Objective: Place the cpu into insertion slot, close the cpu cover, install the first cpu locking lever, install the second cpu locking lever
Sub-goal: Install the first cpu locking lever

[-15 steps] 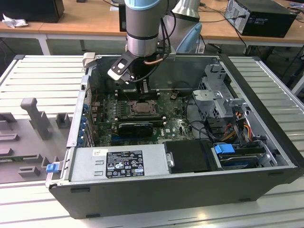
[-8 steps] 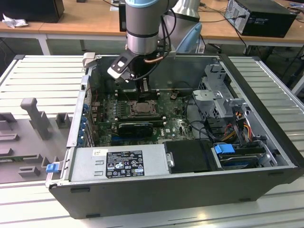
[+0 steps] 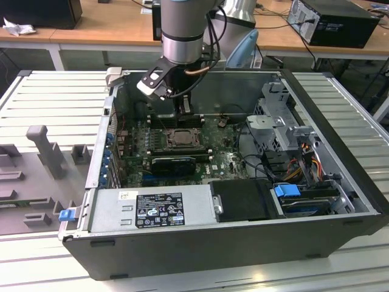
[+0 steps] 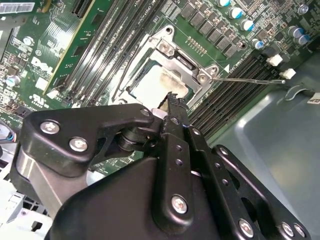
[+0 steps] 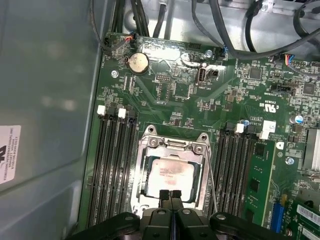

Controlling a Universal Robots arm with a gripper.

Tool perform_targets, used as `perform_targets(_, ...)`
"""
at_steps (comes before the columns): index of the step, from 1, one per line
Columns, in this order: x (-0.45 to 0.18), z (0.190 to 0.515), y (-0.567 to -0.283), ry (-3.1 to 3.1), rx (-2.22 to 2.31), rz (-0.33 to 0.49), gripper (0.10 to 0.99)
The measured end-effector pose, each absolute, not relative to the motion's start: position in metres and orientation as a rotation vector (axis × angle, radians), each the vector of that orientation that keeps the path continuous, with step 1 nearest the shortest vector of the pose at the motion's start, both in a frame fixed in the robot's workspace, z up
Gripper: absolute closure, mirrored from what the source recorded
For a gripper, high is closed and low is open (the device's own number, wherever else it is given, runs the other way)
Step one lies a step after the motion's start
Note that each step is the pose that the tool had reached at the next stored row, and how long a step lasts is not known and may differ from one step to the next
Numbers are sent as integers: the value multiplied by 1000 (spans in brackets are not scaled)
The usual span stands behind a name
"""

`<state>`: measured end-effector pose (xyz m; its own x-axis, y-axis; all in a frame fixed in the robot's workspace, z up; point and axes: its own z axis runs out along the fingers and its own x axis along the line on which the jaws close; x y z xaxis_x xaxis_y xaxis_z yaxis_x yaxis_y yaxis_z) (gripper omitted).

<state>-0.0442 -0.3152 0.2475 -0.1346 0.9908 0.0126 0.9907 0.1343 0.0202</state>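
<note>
The cpu (image 5: 170, 172) lies flat in its socket on the green motherboard, its pale top showing smears; it also shows in the second wrist view (image 4: 152, 87). The cpu cover (image 5: 172, 146) (image 4: 182, 62), a silvery frame, lies down around it. A thin locking lever (image 4: 250, 79) (image 5: 212, 175) runs from the socket's corner along the memory slots. My gripper (image 5: 170, 195) (image 4: 172, 99) hangs just above the socket's edge, its black fingers pressed together with nothing between them. In the exterior view the gripper (image 3: 184, 108) hovers over the socket (image 3: 180, 139) inside the open case.
Empty memory slots (image 5: 112, 165) flank the socket on both sides. A grey case wall (image 5: 45, 100) stands close by. Black cables (image 5: 225, 30) cross beyond the board. The power supply (image 3: 152, 210) and drive cage (image 3: 285, 131) fill the case's other parts.
</note>
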Motion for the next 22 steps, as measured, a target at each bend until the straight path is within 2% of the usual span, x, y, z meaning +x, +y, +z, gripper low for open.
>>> perform_targets(22, -44, 287, -315, 2361, 2066, 36, 980)
